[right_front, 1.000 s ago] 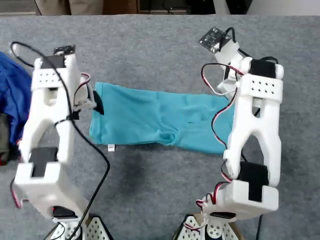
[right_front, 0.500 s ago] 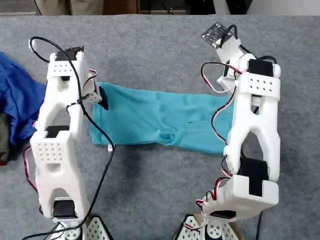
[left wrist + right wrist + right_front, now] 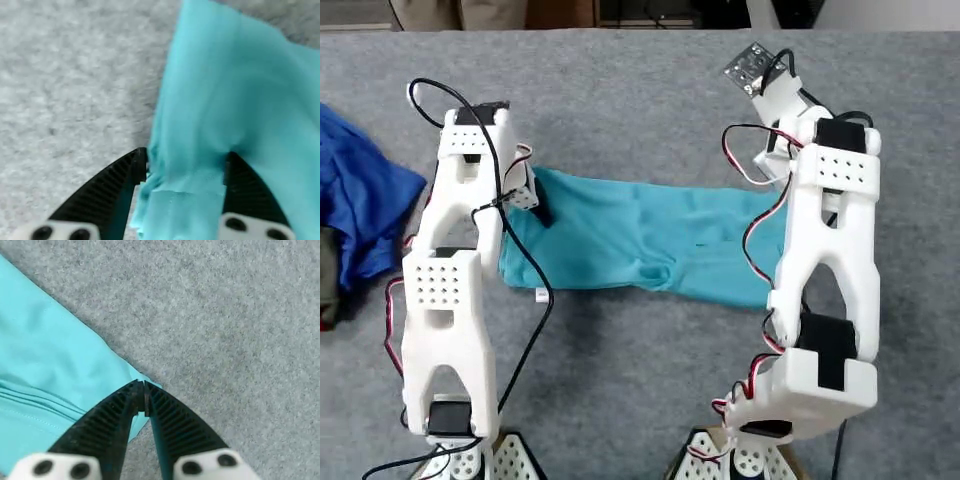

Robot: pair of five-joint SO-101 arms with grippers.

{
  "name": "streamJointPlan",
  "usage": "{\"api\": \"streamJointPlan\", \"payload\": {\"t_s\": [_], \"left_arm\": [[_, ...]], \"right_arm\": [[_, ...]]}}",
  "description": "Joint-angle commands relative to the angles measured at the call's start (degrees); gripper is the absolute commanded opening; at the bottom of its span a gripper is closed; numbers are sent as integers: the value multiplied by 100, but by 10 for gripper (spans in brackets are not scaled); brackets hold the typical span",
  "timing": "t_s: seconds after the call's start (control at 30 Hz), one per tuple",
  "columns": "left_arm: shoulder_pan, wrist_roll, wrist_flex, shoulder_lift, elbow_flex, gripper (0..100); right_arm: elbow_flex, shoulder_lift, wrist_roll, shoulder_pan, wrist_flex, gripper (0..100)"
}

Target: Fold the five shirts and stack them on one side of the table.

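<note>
A teal shirt, folded into a long strip, lies across the middle of the grey table. My left gripper sits at the strip's far left corner. In the left wrist view that gripper is closing on bunched teal shirt cloth. My right arm stands over the strip's right end. In the right wrist view the right gripper has its fingertips pinched together above the corner of the teal shirt. A blue shirt lies at the table's left edge.
A dark garment shows at the left edge beside the blue shirt. Grey table stretches behind the teal strip and in front of it between the two arm bases.
My left arm has come down to the teal shirt, moving a little to the right. The right arm has barely moved.
</note>
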Motion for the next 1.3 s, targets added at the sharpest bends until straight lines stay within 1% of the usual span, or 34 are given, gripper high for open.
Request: {"api": "streamJointPlan", "payload": {"t_s": [0.0,0.13,0.37,0.43,0.6,0.7,0.8,0.9,0.97,1.03,1.1,1.2,1.27], "left_arm": [[88,-18,-18,92,-167,135],[123,-18,-26,92,-167,19],[26,-9,-18,40,-220,19],[-53,-9,237,31,-519,19],[-369,-9,800,40,-1547,19],[-501,0,835,31,-2057,19],[-431,18,835,-31,-2347,19],[-97,35,835,-259,-2382,19],[255,35,835,-426,-2382,19],[651,35,835,-602,-2382,19],[1081,18,835,-734,-2382,19],[1732,35,835,-813,-2418,19],[2127,35,835,-840,-2435,19]], "right_arm": [[-277,66,-35,119,-123,7],[-277,101,-35,119,-123,7],[-286,110,-35,127,-132,7],[-330,136,-35,145,-149,7],[-541,207,53,532,-202,7],[-769,303,62,813,-202,7],[-1077,470,53,1112,-202,7],[-1446,699,53,1455,-202,7],[-1719,927,35,1684,-237,7],[-1938,1244,-9,1903,-440,7],[-2000,1657,-35,2114,-879,7],[-2220,2352,-580,2396,-1459,8],[-2519,2756,-949,2510,-1503,8]]}}
